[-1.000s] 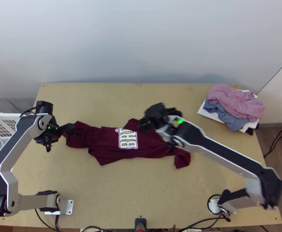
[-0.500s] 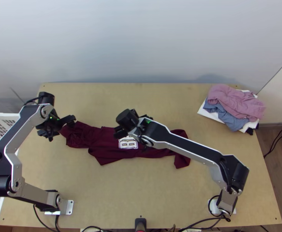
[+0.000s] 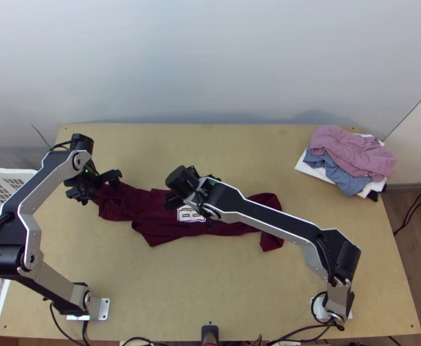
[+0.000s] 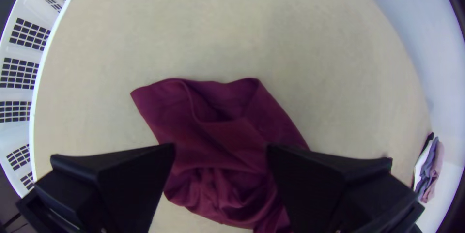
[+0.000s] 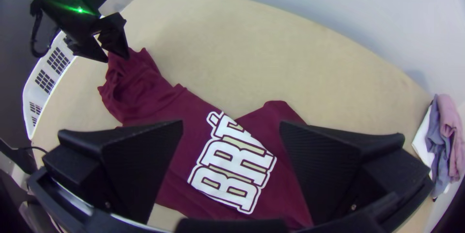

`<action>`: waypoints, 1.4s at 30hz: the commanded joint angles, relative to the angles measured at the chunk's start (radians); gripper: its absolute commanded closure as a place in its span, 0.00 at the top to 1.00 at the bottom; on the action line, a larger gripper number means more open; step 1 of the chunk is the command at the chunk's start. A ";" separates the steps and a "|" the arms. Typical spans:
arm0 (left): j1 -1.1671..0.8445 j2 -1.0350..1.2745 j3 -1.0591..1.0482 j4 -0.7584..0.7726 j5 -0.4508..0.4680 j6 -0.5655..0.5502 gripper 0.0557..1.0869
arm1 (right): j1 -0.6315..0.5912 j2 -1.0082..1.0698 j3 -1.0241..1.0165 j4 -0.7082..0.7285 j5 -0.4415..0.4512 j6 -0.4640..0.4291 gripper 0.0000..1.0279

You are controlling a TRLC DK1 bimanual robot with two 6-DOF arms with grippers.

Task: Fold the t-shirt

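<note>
T-shirt [image 3: 164, 222] is lying rumpled across the tabletop [image 3: 210, 277], one end bunched! Left hand [image 4: 221, 150] is hovering spread at that end, right hand [image 5: 231, 127] hanging wide open over the print [image 5: 232, 163]. No neat fold is showing; straightening and folding are both waiting!

Pale wall behind a light wooden counter

The counter [image 3: 228, 288] spreads beneath the right pincer [image 3: 193, 189]. Beyond the pincer, past the counter's far edge, rises a plain pale grey wall [image 3: 210, 57]. Well to the pincer's right lie brown floor [image 3: 405, 210] and a cream wall section [image 3: 413, 153].
</note>
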 commanded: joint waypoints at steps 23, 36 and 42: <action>0.023 -0.008 -0.057 0.159 -0.116 0.014 0.04 | 0.024 0.412 0.495 -0.100 -0.069 -0.005 0.90; 0.047 -0.026 -0.082 0.159 -0.116 0.016 0.04 | 0.076 0.513 0.591 -0.112 -0.164 -0.005 0.90; 0.047 -0.029 -0.090 0.151 -0.116 0.016 0.04 | 0.132 0.516 0.593 -0.063 -0.173 -0.012 0.90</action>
